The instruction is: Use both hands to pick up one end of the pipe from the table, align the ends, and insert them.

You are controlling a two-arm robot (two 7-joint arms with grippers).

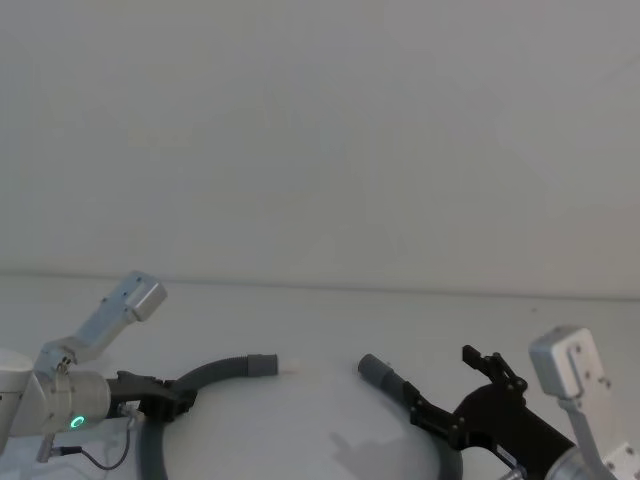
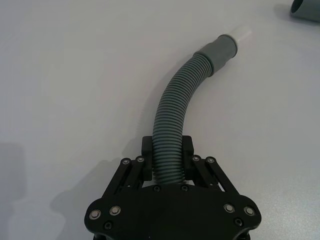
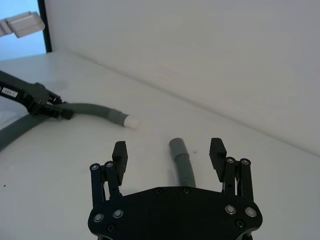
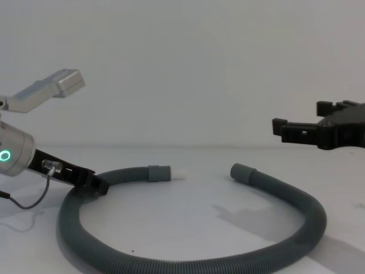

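Our left gripper (image 2: pixel 168 150) is clamped on the pipe (image 2: pixel 175 110) low on the table (image 2: pixel 75 75), just behind its white-tipped collar (image 2: pixel 225 47) so that end can be steered, while our right gripper (image 3: pixel 169 149) hovers with jaws wide apart above the open sleeve (image 4: pixel 242 170), placed, we judge, to take it

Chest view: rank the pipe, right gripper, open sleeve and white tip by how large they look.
1. pipe, by far the largest
2. right gripper, open and raised; it may sit nearer the camera, so its true size is unsure
3. open sleeve
4. white tip
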